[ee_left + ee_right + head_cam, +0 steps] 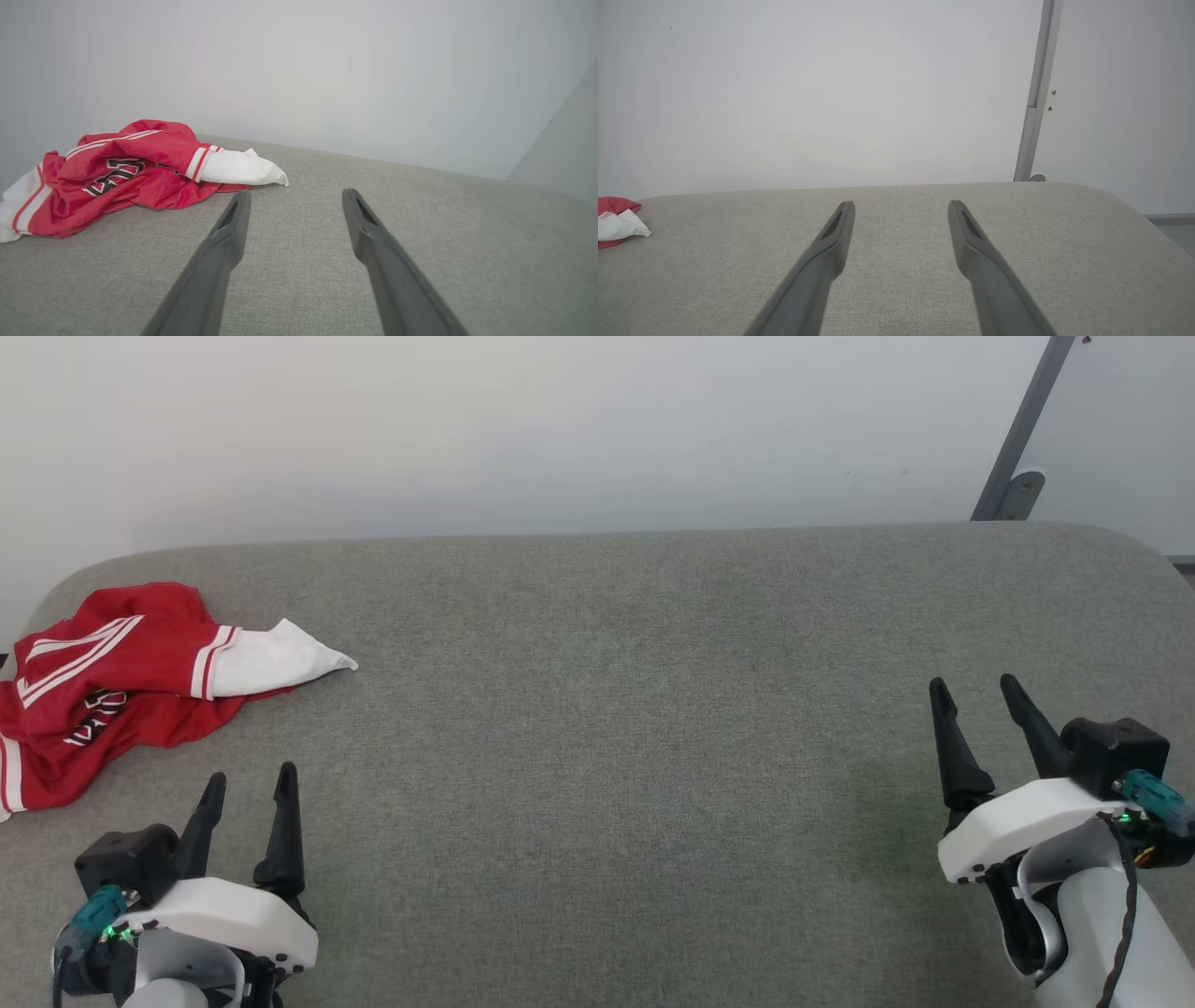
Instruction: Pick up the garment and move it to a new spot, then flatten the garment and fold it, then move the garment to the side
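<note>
Presently, the left gripper (252, 771) is found released: its two dark fingers are spread apart, nothing is held between them, and their tips are directed toward 12 o'clock in the head view. The right gripper (973, 681) is likewise found released and empty. It is placed well apart from the left one, at roughly 3 o'clock of it, with its fingers leaning slightly toward 11 o'clock. Both grippers are seen over a grey fabric surface (607, 709); the fingers do not touch it.

The garment (121, 681) is recorded at about 10 o'clock from the left gripper, near it but apart from its fingers, at the left edge of the surface. It lies crumpled in a heap, not flattened and not folded. Red cloth is noted, with white stripes and dark white-outlined lettering partly hidden in the folds. One white sleeve (275, 658), joined at a red-white striped band, is stretched out toward 3 o'clock.

Beyond the far edge of the surface a plain pale wall (560, 429) is observed. A grey metal post (1022, 429) is noted leaning at about 12 o'clock from the right gripper.
</note>
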You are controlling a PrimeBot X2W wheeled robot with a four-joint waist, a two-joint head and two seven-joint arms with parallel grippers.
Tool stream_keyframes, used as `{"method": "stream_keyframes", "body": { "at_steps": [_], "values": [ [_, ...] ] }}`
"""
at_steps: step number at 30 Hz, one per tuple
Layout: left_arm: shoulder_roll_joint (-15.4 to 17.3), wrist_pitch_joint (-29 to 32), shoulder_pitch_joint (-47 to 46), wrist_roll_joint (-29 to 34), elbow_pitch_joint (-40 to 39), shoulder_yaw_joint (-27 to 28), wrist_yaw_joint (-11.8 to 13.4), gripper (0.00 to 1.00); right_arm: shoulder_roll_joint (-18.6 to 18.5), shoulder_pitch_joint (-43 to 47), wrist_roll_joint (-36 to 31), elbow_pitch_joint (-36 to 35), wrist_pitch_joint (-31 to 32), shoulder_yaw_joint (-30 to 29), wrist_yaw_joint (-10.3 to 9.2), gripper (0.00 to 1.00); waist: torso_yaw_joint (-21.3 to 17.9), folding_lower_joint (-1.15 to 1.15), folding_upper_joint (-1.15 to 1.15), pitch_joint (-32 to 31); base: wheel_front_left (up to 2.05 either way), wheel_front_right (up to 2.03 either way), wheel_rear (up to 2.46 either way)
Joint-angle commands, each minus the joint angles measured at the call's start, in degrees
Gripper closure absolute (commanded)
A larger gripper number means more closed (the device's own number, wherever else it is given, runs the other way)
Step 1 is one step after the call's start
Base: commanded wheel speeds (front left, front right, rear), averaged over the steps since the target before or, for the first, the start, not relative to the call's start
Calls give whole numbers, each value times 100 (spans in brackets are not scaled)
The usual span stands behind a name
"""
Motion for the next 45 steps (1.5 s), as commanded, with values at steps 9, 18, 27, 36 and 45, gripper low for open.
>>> {"method": "stream_keyframes", "body": {
  "at_steps": [9, 18, 27, 36, 45],
  "values": [
    [-40, -152, -134, 263, 128, 132, -146, 0, 77, -141, -371, 36, -169, -83, -2, 0, 23, 0, 0, -5, 0, 0, 0],
    [-106, -267, -223, 656, 272, 170, -214, 0, 156, -94, -593, 32, -280, -187, -2, 0, 349, 0, 0, -22, 0, 0, 0],
    [-240, -371, 1, 1111, 266, 446, -81, 0, 371, -74, -910, 66, -392, 8, -2, 0, 1436, 0, 0, 1, 0, 0, 0],
    [-342, -464, 298, 1491, 175, 733, -46, 0, 553, 24, -1036, 140, -481, 489, -2, 0, 2519, 0, 0, -127, 0, 0, 0],
    [-571, -517, 665, 1589, -203, 1150, 8, 0, 599, -241, -1061, 284, -529, 1031, -3, 0, 2877, 0, 0, -15, 0, 0, 0]
  ]
}}
